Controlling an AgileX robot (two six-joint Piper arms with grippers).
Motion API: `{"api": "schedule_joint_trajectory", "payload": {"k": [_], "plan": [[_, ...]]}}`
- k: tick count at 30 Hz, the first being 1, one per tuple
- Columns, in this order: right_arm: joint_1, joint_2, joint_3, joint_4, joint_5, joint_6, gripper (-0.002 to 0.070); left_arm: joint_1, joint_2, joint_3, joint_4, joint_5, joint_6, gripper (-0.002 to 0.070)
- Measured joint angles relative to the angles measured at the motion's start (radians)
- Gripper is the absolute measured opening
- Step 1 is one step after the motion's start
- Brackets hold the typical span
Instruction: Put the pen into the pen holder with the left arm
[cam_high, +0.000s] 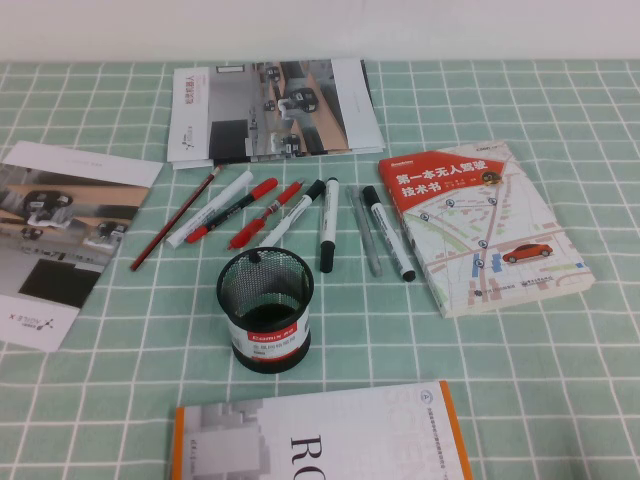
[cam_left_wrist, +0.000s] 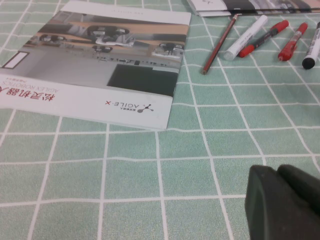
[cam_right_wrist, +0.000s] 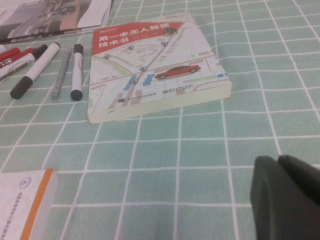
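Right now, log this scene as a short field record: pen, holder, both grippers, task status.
pen: thin dark-red pen flat on the checked cloth, leftmost of the row of markers
pen holder: black mesh pen holder upright, nearer the robot than the row, apart from the pen
left gripper: left gripper shut, empty, low over the cloth
right gripper: right gripper shut, empty, near the map-cover book
status: pen not yet picked up

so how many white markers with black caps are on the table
3: one white marker leaning just above the pen holder, one upright beside it, one nearest the map book.
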Motion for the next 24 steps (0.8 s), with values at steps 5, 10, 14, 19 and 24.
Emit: {"api": "schedule_joint_trajectory", "payload": {"k": [5, 10, 14, 19, 24], "plan": [[0.000, 0.000, 0.000, 0.002, 0.000, 0.000, -0.0020, 0.000, 0.000, 0.000, 0.000, 0.000, 0.000, -0.0003], [0.000, 0.000, 0.000, 0.002, 0.000, 0.000, -0.0020, 0.000, 0.000, 0.000, 0.000, 0.000, 0.000, -0.0003], [0.000, 0.000, 0.000, 0.002, 0.000, 0.000, -0.0020, 0.000, 0.000, 0.000, 0.000, 0.000, 0.000, -0.0003], [0.000, 0.000, 0.000, 0.002, 0.000, 0.000, -0.0020, 0.000, 0.000, 0.000, 0.005, 0.000, 0.000, -0.0003], [0.000, 0.000, 0.000, 0.002, 0.000, 0.000, -0.0020, 0.000, 0.000, 0.000, 0.009, 0.000, 0.000, -0.0003]]}}
